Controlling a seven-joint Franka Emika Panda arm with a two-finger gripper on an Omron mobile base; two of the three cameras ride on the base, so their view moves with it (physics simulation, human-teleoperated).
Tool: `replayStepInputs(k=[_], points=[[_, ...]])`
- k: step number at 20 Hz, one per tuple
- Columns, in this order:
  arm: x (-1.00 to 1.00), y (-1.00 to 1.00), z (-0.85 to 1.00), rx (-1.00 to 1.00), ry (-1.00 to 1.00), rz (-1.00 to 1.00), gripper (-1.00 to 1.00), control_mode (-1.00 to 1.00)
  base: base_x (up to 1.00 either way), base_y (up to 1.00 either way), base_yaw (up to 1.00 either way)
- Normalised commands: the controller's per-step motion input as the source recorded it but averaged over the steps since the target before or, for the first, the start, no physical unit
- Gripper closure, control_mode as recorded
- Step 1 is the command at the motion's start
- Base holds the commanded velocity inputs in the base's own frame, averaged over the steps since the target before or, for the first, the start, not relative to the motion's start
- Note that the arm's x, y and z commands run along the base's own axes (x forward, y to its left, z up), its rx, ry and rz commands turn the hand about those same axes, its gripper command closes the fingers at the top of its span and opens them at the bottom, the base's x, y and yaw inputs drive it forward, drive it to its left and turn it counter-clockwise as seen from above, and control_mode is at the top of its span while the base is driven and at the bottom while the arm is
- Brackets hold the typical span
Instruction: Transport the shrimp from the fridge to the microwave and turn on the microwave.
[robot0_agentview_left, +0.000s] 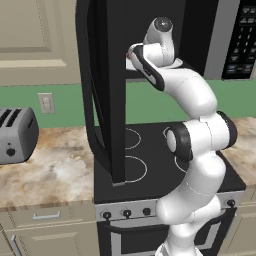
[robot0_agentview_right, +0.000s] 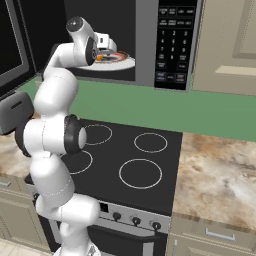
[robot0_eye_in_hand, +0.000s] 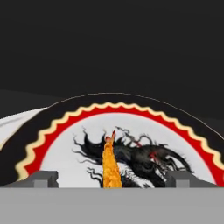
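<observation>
Simulated kitchen, green back wall, black stovetop (robot0_agentview_right: 131, 160) under an open microwave (robot0_agentview_right: 172, 45). Shown at centre of the hand view: shrimp (robot0_eye_in_hand: 110, 166), a slim orange piece, lying on the dragon-patterned plate (robot0_eye_in_hand: 183, 131) inside the microwave's dark cavity. Seen between the two finger tips (robot0_eye_in_hand: 43, 178), which stand wide apart, one at each side of the shrimp and apparently clear of it, though the contact point itself sits at the lower edge of that view and cannot be judged exactly. Gripper (robot0_agentview_right: 106, 49) reached in over the plate's near rim in the right base view; jaws spread, nothing clamped. Microwave door (robot0_agentview_left: 107, 90) swung fully outward, standing edge-on over the left of the stovetop in the left base view. Keypad (robot0_agentview_right: 172, 40) on the microwave's right face, well apart from the hand. Toaster (robot0_agentview_left: 15, 134) on the marble counter (robot0_agentview_left: 55, 170) at left, uninvolved.

Step in hand, as judged: release and withdrawal. Best done by lifting slightly before pulling back, to avoid dragging the shrimp or nudging the plate; then retreating straight out along the cavity axis, keeping the wrist clear of the cavity's top edge and the elbow clear of the open door. Door closing and start button remaining.
</observation>
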Motion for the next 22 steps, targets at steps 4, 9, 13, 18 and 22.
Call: replayStepInputs(k=[4, 9, 13, 18, 22], points=[[-0.15, 0.0, 0.0, 0.0, -0.03, 0.0, -1.0, -1.0, 0.0, 0.0, 0.0], [-0.17, 0.0, 0.01, 0.0, -0.04, 0.0, -1.0, -1.0, 0.0, 0.0, 0.0], [-0.21, 0.0, 0.01, 0.0, -0.06, 0.0, -1.0, -1.0, 0.0, 0.0, 0.0], [-0.19, 0.0, 0.0, 0.0, -0.09, 0.0, -1.0, -1.0, 0.0, 0.0, 0.0], [-0.3, 0.0, 0.14, 0.05, -0.01, 0.0, -1.0, -1.0, 0.0, 0.0, 0.0]])
